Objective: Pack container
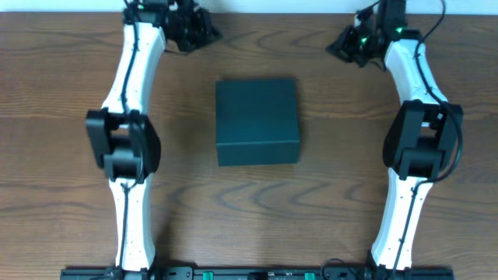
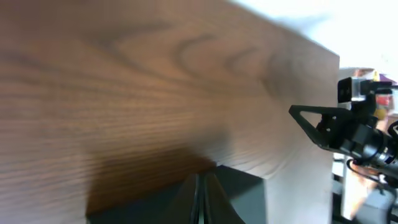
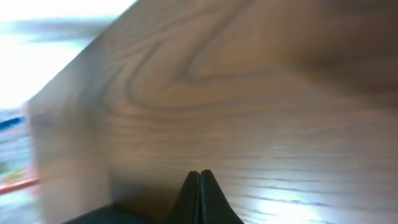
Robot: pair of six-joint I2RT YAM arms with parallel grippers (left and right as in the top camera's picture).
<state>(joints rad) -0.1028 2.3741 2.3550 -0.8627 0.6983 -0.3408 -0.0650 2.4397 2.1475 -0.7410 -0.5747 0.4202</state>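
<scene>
The dark teal-green square container (image 1: 257,120) sits closed in the middle of the wooden table in the overhead view. Its corner shows at the bottom of the left wrist view (image 2: 249,196) and faintly at the bottom left of the right wrist view (image 3: 93,216). My left gripper (image 1: 204,33) is over the back of the table, just left of the middle, shut and empty (image 2: 203,199). My right gripper (image 1: 342,44) is over the back, somewhat right of the middle, shut and empty (image 3: 200,193). Both are well apart from the container.
The table's back edge runs just behind both grippers. The right arm's gripper (image 2: 348,134) shows at the right of the left wrist view, past the table edge. No snack packets are in view.
</scene>
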